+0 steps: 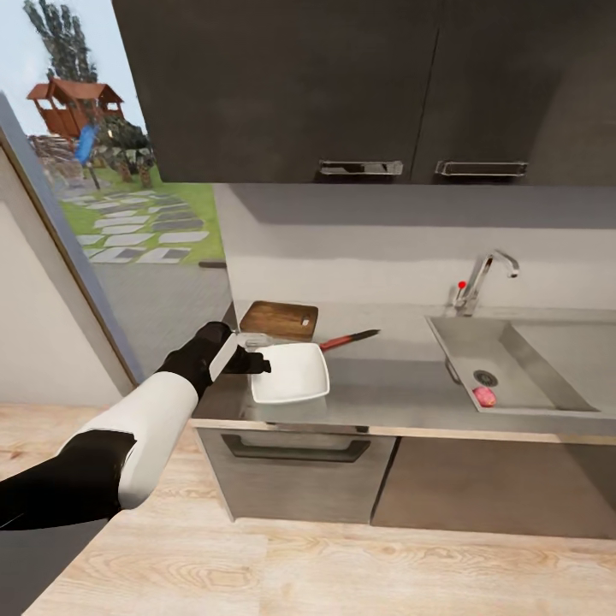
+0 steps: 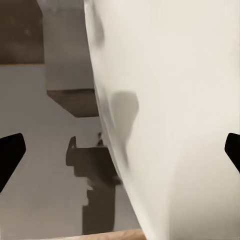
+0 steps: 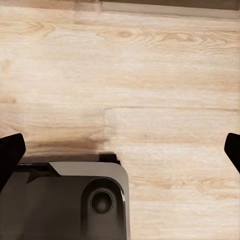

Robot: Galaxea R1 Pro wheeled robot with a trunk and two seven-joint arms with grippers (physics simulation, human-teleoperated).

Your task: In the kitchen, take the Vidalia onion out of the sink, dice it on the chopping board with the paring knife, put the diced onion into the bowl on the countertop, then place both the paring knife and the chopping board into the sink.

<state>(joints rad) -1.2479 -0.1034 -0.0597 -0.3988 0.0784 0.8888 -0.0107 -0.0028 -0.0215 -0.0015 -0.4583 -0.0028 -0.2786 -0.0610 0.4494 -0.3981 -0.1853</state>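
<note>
Where smooth grey countertop spreads, glossy square bowl.

Left end effector hides the bowl's far-left rim.

A smooth matt grey countertop carries a dark wooden chopping board with visible grain, a glossy white bowl and a dull grey steel sink with a shiny chrome tap, above a pale grained wood floor.
</note>
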